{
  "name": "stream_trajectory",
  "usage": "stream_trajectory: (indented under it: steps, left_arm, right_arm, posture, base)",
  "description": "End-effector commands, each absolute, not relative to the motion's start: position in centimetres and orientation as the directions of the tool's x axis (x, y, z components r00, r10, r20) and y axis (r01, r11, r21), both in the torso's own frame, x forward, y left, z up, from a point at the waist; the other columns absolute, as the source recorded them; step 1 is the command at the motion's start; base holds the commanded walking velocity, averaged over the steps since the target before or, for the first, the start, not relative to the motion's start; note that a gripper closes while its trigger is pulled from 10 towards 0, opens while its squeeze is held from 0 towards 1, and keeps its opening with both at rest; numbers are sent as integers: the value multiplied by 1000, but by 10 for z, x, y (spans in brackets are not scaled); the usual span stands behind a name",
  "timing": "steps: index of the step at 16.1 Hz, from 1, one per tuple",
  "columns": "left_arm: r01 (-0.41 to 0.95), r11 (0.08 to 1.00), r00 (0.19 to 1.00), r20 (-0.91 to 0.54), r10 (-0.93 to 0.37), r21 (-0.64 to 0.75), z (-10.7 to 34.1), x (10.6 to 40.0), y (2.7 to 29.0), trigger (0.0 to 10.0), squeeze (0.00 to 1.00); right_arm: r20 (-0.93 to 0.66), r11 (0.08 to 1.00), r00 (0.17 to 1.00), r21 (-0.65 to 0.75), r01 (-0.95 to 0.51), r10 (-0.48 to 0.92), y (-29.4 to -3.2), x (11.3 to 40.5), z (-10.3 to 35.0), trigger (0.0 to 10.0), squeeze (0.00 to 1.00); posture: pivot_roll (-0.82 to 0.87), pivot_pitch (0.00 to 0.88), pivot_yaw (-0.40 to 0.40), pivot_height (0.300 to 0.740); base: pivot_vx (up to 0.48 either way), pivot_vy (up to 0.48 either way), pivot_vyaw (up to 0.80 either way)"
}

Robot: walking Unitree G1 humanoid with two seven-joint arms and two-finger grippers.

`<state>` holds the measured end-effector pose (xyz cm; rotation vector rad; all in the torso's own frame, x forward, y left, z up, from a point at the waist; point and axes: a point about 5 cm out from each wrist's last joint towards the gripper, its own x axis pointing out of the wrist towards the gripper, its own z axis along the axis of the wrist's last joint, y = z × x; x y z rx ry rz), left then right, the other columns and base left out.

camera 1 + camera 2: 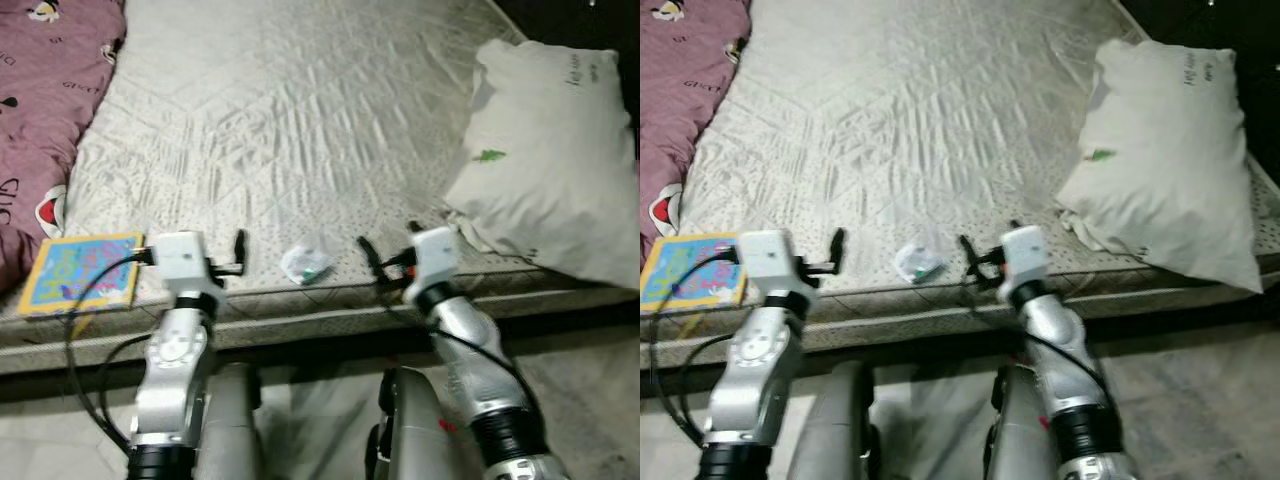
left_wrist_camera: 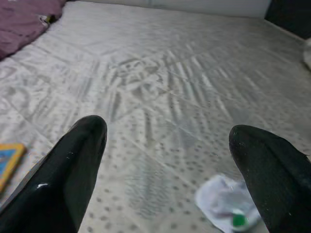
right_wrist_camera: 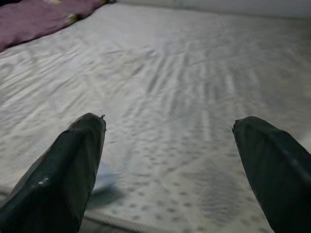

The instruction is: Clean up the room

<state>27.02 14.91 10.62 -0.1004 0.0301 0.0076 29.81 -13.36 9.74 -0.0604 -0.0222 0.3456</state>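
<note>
At the bed's near edge, a small crumpled white plastic wrapper [image 1: 305, 264], blurred, lies between the left claw [image 2: 167, 141] and right claw [image 3: 167, 131], both spread apart; the left wrist view cuts it off.

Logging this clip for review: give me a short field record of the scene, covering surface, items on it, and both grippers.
surface: bare quilted mattress
litter: crumpled wrapper near the front edge, between the two grippers
book: colourful book at the front left corner
bedding: white pillow on the right, purple blanket on the left
left gripper: fingers open, over the front edge, holding nothing
right gripper: fingers open, beside the wrapper, holding nothing
</note>
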Motion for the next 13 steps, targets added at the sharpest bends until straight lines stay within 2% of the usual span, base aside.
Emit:
stream_trajectory:
  steps: [1, 9, 11, 13]
  left_arm:
    - [-39, 995, 999, -39, 36, -92, 105, 268, 157, 10000, 0]
    - [-144, 988, 990, -8, 144, -55, 116, 271, 179, 10000, 0]
    - [-154, 987, 988, -8, 153, -54, 117, 269, 180, 10000, 0]
    - [-160, 986, 987, -6, 160, -52, 118, 265, 180, 10000, 0]
  right_arm:
    - [12, 934, 935, -48, -355, 355, -128, 297, 96, 10000, 0]
    - [-61, 905, 904, -20, -425, 424, -120, 299, 87, 10000, 0]
    - [-63, 900, 900, -43, -434, 431, -118, 302, 88, 10000, 0]
    - [-41, 887, 888, -48, -459, 457, -108, 308, 92, 10000, 0]
  posture:
    - [44, 101, -2, 579]
    - [83, 223, -22, 569]
    - [91, 230, -21, 569]
    - [115, 251, -28, 569]
  base:
    - [0, 0, 0]
    - [0, 0, 0]
    - [0, 0, 0]
    - [0, 0, 625]
